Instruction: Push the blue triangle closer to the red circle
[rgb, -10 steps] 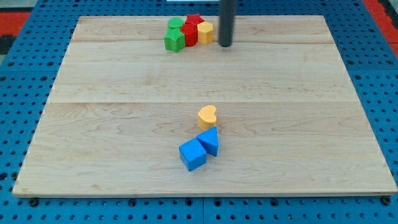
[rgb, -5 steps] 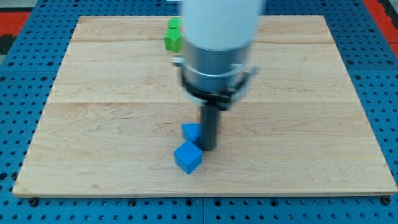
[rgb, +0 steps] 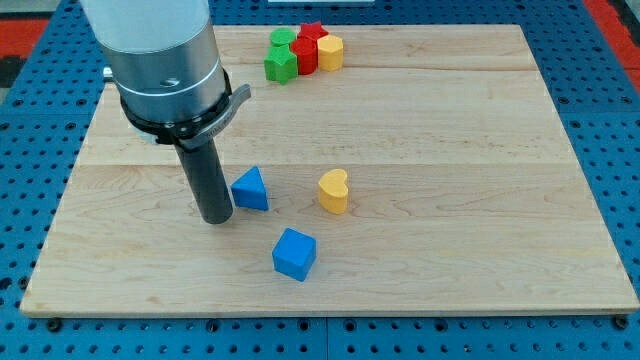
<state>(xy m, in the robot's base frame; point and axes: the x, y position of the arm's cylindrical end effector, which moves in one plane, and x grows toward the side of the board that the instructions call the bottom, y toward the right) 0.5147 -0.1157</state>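
Observation:
The blue triangle (rgb: 250, 189) lies left of the board's middle. My tip (rgb: 216, 217) stands on the board right beside the triangle's left side, touching or nearly touching it. The red circle (rgb: 305, 54) sits in a tight cluster at the view's top, far above the triangle. It is wedged between a green block (rgb: 281, 65) and a yellow block (rgb: 331, 52), with a red star (rgb: 314, 34) behind it.
A yellow heart (rgb: 334, 191) stands right of the triangle. A blue cube (rgb: 294, 254) lies below and right of the triangle. A second green block (rgb: 283, 39) tops the cluster. The arm's thick grey body (rgb: 165, 60) covers the board's upper left.
The arm came down from the view's top to the blue blocks, then swept left. The blue triangle moved up and left, away from the blue cube. The cube shifted slightly down-left.

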